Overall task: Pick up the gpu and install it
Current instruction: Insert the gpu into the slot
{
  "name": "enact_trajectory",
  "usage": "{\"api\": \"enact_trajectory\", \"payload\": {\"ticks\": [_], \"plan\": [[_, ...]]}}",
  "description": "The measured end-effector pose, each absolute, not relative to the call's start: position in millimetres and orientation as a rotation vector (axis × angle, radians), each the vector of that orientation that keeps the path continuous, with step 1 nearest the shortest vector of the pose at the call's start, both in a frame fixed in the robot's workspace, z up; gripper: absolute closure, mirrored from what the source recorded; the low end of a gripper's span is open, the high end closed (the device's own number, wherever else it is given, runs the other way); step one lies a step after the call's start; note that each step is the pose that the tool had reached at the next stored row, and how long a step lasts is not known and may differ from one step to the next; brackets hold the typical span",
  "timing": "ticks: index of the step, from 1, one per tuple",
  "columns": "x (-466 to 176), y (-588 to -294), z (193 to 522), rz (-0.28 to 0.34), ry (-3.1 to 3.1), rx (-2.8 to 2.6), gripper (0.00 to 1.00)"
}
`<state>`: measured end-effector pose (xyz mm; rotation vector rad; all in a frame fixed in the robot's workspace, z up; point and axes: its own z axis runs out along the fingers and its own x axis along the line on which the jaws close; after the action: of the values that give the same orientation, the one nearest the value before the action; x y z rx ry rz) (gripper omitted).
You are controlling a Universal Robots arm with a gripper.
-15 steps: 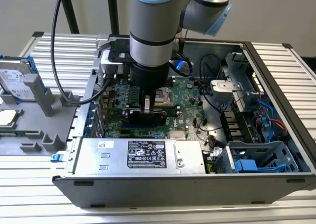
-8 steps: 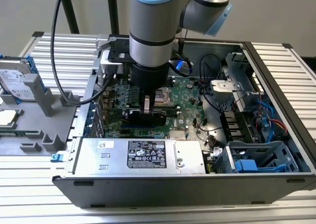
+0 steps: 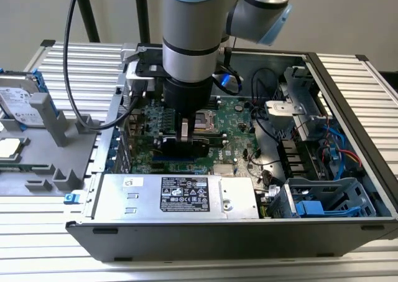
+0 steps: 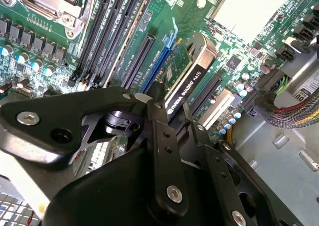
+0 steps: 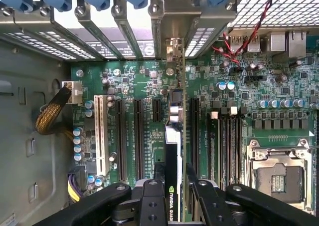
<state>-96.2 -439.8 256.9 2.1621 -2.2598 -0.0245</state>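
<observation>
My black two-fingered gripper (image 3: 185,131) is clamped on the gpu (image 3: 184,147), a small flat card with a green circuit board on one face, a black cooler shroud on the other and a silver end bracket. I hold it on edge, by its upper rim, so its connector side faces down to the large green motherboard (image 3: 239,115) inside the open grey computer case (image 3: 348,76).

In the first wrist view the card (image 5: 172,146) runs in line with the long black expansion slots (image 5: 137,136), its bracket end reaching the rear slot covers. Whether it is seated, I cannot tell.

There is white lettering along the card's black edge (image 4: 192,75). A black-and-white printed label (image 3: 185,193) sits on the silver power supply box (image 3: 124,201) at the case's near side.
</observation>
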Motion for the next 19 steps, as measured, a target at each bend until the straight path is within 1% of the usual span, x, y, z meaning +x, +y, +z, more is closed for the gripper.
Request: {"api": "enact_trajectory", "payload": {"ticks": [19], "plan": [[-100.0, -438.2, 250.6, -0.024, -2.261, 2.162, 1.0]]}}
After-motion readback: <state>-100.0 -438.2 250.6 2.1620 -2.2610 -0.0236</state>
